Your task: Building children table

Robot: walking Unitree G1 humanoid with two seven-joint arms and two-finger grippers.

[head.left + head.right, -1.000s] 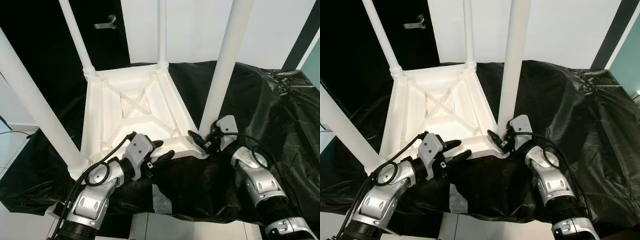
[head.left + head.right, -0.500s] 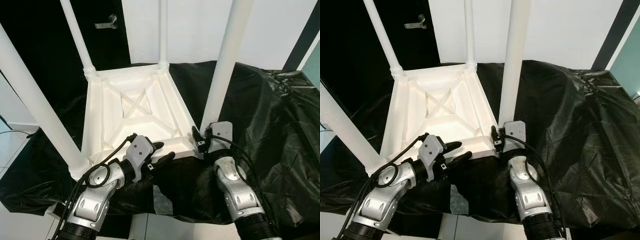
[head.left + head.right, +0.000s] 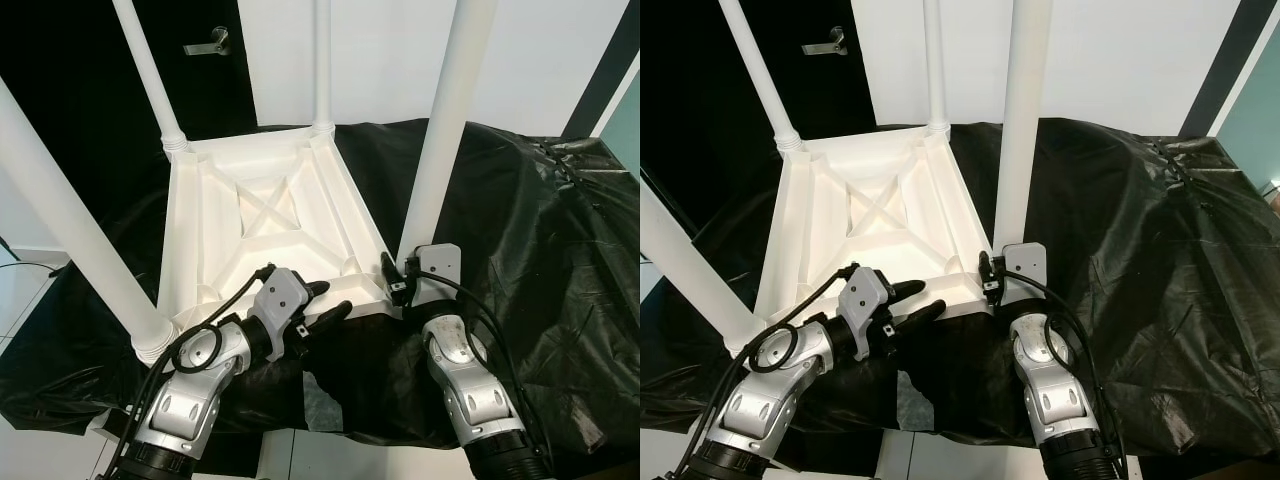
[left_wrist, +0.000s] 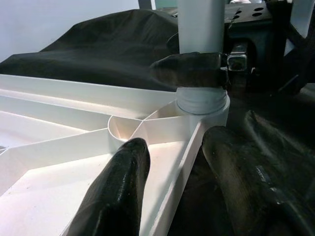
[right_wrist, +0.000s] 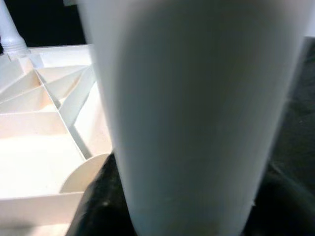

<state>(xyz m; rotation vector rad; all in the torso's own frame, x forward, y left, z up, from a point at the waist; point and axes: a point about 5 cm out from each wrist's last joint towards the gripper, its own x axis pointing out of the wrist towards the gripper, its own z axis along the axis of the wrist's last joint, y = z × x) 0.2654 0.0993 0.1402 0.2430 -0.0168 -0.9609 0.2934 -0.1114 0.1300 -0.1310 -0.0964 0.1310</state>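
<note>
A white children's table (image 3: 180, 230) lies upside down on a black sheet, with its legs pointing up. My left gripper (image 3: 328, 300) straddles the table's near rim (image 4: 172, 162), one finger (image 4: 115, 191) inside and the other outside, open around the rim. My right gripper (image 3: 396, 285) is at the base of the near right leg (image 3: 440, 130) and is shut around it just above the leg's collar (image 4: 202, 103). In the right wrist view that leg (image 5: 192, 113) stands close between dark fingers (image 5: 98, 206).
The black sheet (image 3: 530, 210) covers the whole work surface and bunches up on the right. The near left leg (image 3: 70, 220) rises steeply beside my left arm. A dark door with a handle (image 3: 205, 45) is behind. The surface's front edge runs just below my arms.
My right arm has swung in from the right to stand straight before the near right leg, its gripper turned at the leg's base. The left gripper has kept its place.
</note>
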